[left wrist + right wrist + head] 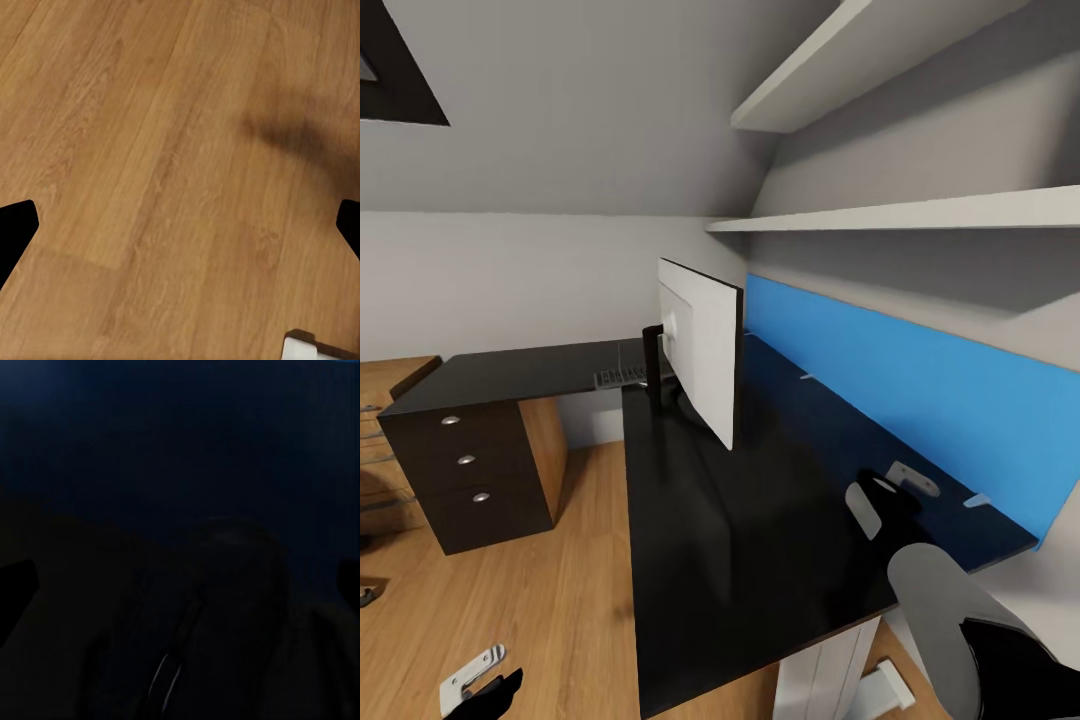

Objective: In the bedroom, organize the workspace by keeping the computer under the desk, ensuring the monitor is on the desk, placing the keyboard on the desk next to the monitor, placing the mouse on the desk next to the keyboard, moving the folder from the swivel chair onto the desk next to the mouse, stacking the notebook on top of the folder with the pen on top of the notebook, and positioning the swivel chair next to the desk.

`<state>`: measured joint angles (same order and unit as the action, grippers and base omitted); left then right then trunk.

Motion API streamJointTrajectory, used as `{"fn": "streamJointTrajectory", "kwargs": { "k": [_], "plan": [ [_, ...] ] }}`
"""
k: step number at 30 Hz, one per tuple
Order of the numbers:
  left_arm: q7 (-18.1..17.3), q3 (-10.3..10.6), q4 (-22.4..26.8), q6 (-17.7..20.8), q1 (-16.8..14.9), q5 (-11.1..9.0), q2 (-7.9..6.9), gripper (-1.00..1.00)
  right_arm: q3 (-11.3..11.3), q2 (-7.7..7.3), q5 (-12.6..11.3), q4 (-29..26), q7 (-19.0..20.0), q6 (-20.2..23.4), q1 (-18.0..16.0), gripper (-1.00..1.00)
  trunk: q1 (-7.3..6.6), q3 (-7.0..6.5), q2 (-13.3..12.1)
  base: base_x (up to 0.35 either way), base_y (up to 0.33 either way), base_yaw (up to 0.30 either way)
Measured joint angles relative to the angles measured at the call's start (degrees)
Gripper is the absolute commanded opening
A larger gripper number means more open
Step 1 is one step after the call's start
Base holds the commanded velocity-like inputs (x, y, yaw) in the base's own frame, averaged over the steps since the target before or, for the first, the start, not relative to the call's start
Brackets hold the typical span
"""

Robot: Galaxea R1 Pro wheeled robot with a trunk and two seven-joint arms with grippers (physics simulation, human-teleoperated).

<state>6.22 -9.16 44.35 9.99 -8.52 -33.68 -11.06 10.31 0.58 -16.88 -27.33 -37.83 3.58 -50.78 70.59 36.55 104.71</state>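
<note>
The black L-shaped desk is carrying the monitor, with the keyboard lying just behind its stand. The right gripper is hovering wide open over the mouse; the left gripper is hanging wide open above wooden floor.

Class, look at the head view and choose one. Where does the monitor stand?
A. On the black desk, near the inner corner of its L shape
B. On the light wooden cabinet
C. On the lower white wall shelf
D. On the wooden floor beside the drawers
A: the monitor stands upright on its dark stand on the black desk, near the inner corner of the L, in front of the blue wall panel.
</note>
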Motion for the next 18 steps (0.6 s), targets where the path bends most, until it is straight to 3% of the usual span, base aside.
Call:
{"fn": "streamJointTrajectory", "kwargs": {
  "k": [18],
  "plan": [
    [0.1, 0.0, 0.1, 0.1, 0.0, -0.2, -0.01, 1.00, -0.3, 0.00, 0.0, 0.8, -0.8, 0.0, 0.0, 1.00, 0.21, 0.17, 0.4, 0.000, 0.000, 0.000]
  ]
}}
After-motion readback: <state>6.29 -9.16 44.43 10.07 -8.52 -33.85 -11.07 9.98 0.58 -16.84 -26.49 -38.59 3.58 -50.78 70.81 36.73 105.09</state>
